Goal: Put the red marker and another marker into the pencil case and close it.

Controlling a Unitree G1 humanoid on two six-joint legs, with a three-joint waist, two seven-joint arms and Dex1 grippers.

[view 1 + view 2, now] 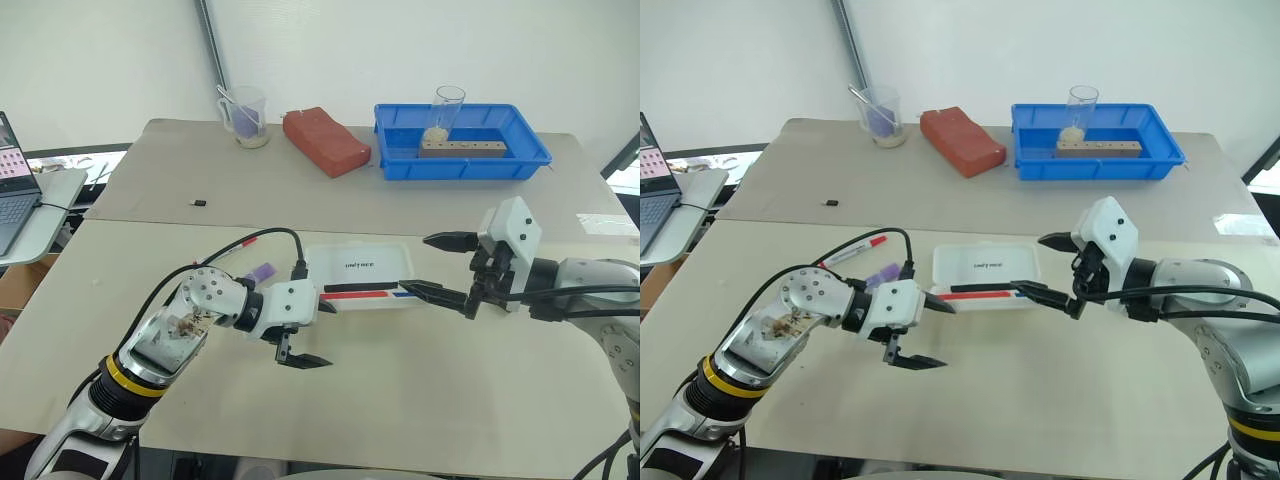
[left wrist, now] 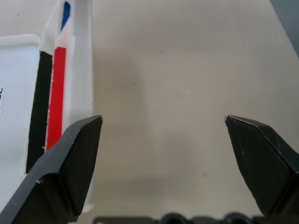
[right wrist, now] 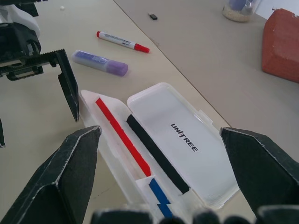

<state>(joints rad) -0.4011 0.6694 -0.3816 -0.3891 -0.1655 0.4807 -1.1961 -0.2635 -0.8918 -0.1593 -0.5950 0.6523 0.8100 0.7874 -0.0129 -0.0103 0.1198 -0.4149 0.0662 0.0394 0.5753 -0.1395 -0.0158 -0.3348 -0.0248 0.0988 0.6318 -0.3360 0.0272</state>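
Note:
The pencil case (image 1: 362, 263) lies open on the table, its lid flat with black lettering and its tray (image 3: 122, 140) showing red, black and blue stripes. No marker lies in the tray. The red marker (image 3: 122, 41) and the purple marker (image 3: 100, 62) rest on the table to the case's left, behind my left arm. My left gripper (image 1: 325, 335) hangs open at the tray's left end, one fingertip close to the tray's corner, holding nothing. At the case's right end, well above the table, my right gripper (image 1: 417, 264) is open and empty too.
At the back of the table stand a blue bin (image 1: 462, 170) holding a glass and a wooden block, a red brick (image 1: 325, 140) and a clear cup (image 1: 245, 118). A small black object (image 1: 199, 203) lies mid-left. A laptop (image 1: 15, 190) sits off the left edge.

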